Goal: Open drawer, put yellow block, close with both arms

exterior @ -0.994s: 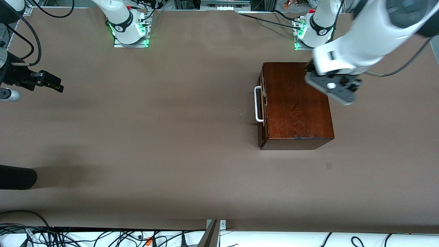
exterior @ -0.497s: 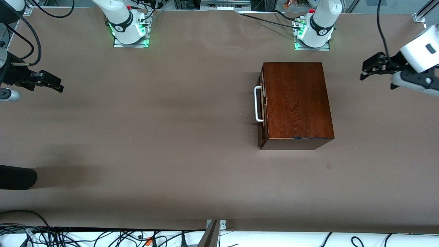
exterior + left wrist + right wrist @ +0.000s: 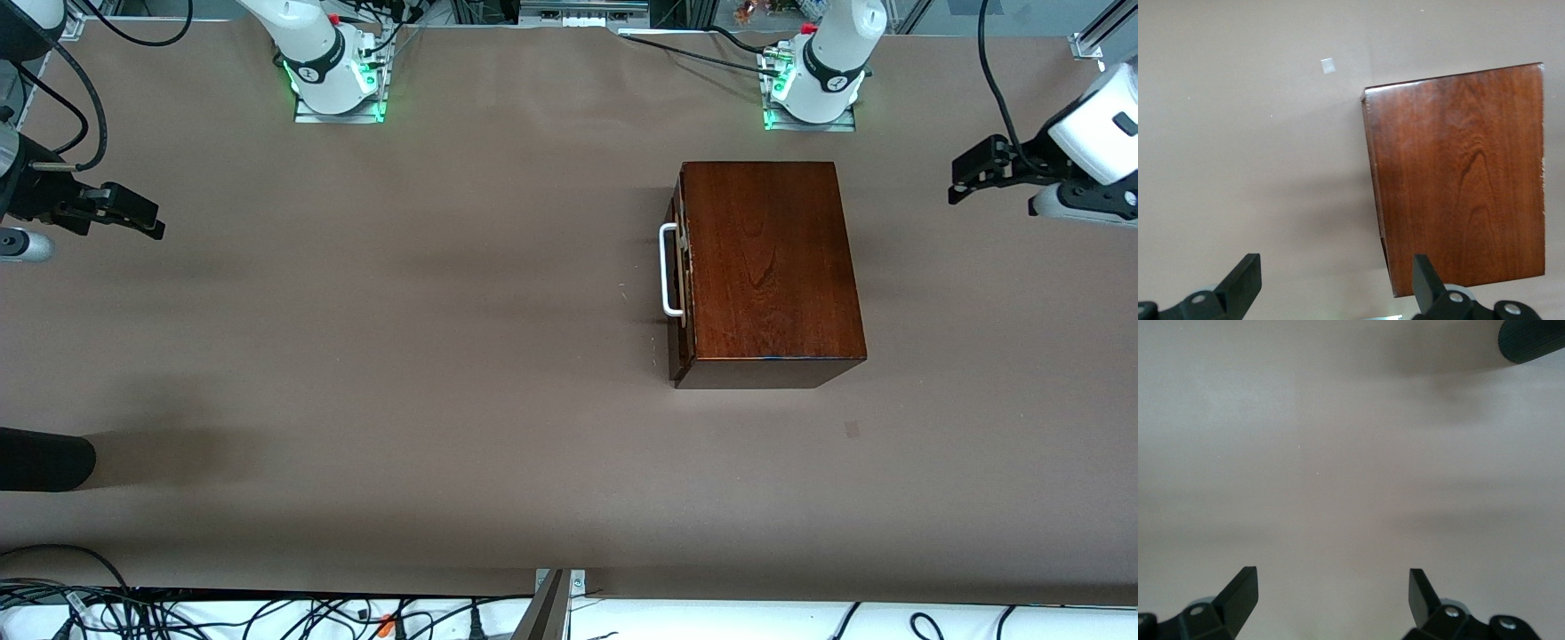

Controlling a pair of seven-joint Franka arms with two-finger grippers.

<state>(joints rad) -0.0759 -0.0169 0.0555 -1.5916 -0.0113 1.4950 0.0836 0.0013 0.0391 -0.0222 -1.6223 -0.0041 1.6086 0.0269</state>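
Your left gripper (image 3: 965, 173) has gone a long way since a second ago. Back then it hung over the box (image 3: 769, 267); now it is up in the air over the bare table (image 3: 444, 356) at the left arm's end, well apart from the box. In the last half second it only slid a little more toward that edge. You can see its fingers (image 3: 1241, 283) spread wide in the left wrist view, with nothing between them.

Look at the drawer (image 3: 680, 271) now. It is pushed all the way in, and its dark front sits flat with the box. Its white handle (image 3: 669, 270) sticks out on the side that faces the right arm's end of the table. Nothing touches the handle. The box has not moved. It sits on the table near the left arm's base (image 3: 809, 98), a bit nearer to the front camera than the base.

You cannot see the yellow block in any picture.

Your right gripper (image 3: 133, 216) has stayed put, waiting in the air at the right arm's end of the table, well apart from the box. Its fingers (image 3: 1238, 593) are wide apart too, and they hold nothing. A dark round thing (image 3: 44, 458) pokes in at the table edge nearer to the front camera on that end.
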